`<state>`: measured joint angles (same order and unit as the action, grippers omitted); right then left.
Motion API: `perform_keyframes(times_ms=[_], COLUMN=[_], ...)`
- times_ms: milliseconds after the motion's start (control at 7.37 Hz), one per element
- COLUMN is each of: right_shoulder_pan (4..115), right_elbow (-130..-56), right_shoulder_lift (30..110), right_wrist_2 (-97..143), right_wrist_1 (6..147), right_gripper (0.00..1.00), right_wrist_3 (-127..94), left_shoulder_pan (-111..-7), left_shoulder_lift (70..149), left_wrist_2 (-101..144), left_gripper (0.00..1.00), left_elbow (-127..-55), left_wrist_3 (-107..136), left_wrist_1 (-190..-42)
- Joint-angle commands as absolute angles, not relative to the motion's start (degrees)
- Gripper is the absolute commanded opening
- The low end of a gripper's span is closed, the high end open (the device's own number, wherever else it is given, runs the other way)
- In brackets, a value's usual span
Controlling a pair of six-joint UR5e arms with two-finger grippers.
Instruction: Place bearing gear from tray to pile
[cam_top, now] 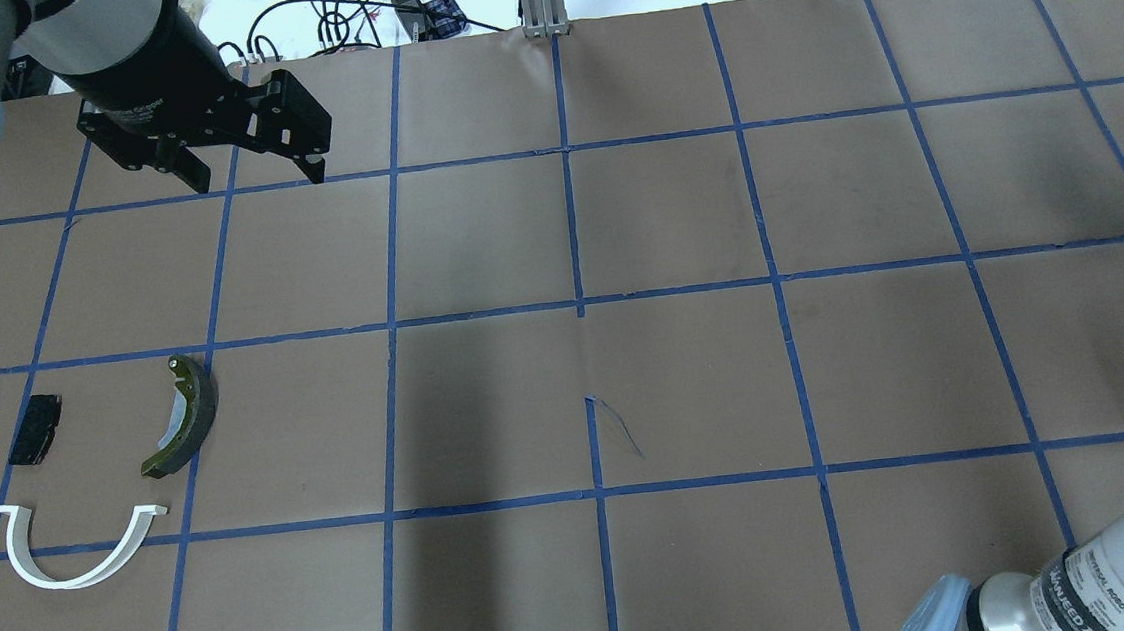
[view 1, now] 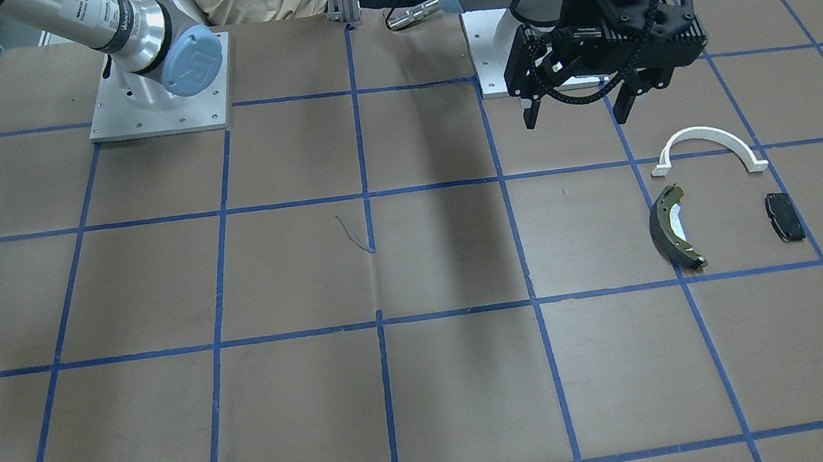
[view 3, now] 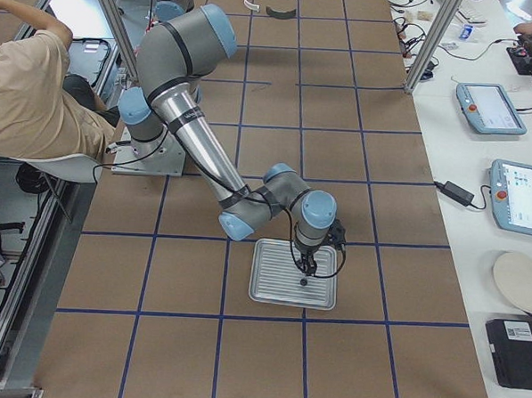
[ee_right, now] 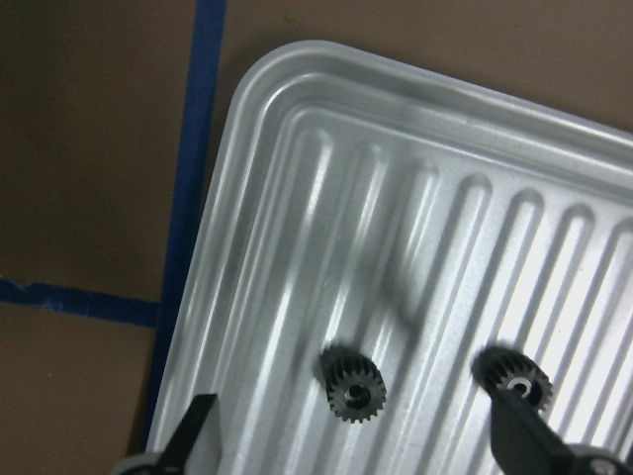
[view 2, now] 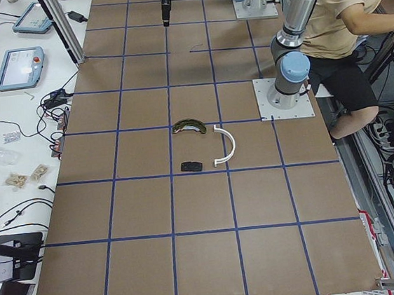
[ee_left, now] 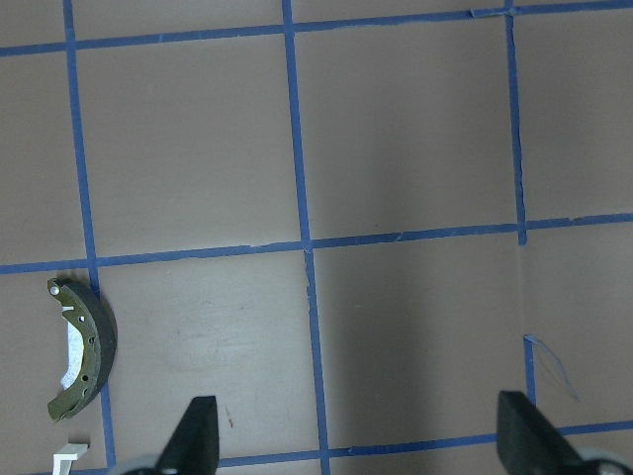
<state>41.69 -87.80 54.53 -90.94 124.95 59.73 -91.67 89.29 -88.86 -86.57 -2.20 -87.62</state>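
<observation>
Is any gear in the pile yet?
No, only the white arch, the brake shoe and the black pad lie there, with no gear among them.

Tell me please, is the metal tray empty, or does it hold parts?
Not empty. The tray holds a dark gear and a second gear, both lying on its ribbed floor.

My front and overhead cameras face each other across the pile (cam_top: 200, 409); both end cameras share it.

Tool (ee_left: 358, 421) fingers spread; brake shoe (ee_left: 84, 346) lower left.
</observation>
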Motion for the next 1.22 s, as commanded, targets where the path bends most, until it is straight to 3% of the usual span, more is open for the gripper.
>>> perform_keyframes(times_ms=[0, 543, 814, 950, 1086], right_shoulder_pan=[41.66, 41.66, 41.75, 41.75, 41.66], right_elbow=[-87.71, -87.45, -87.36, -86.75, -86.66], right_shoulder_lift=[53.44, 53.09, 53.17, 53.17, 53.61], right_wrist_2=[-91.05, -91.14, -91.14, -91.06, -91.40], right_wrist_1=[125.16, 125.33, 125.33, 125.25, 124.90], right_gripper=[0.82, 0.42, 0.15, 0.06, 0.04], right_wrist_3=[59.85, 59.76, 59.50, 59.33, 58.72], left_shoulder_pan=[-91.67, -91.76, -91.76, -91.76, -91.67], left_shoulder_lift=[89.30, 89.30, 89.30, 89.30, 89.21], left_wrist_2=[-88.86, -88.77, -88.77, -88.77, -88.77], left_gripper=[1.00, 1.00, 1.00, 1.00, 1.00], left_elbow=[-86.57, -86.57, -86.57, -86.57, -86.57], left_wrist_3=[-2.20, -2.20, -2.20, -2.20, -2.11], left_wrist_1=[-87.63, -87.54, -87.54, -87.54, -87.54])
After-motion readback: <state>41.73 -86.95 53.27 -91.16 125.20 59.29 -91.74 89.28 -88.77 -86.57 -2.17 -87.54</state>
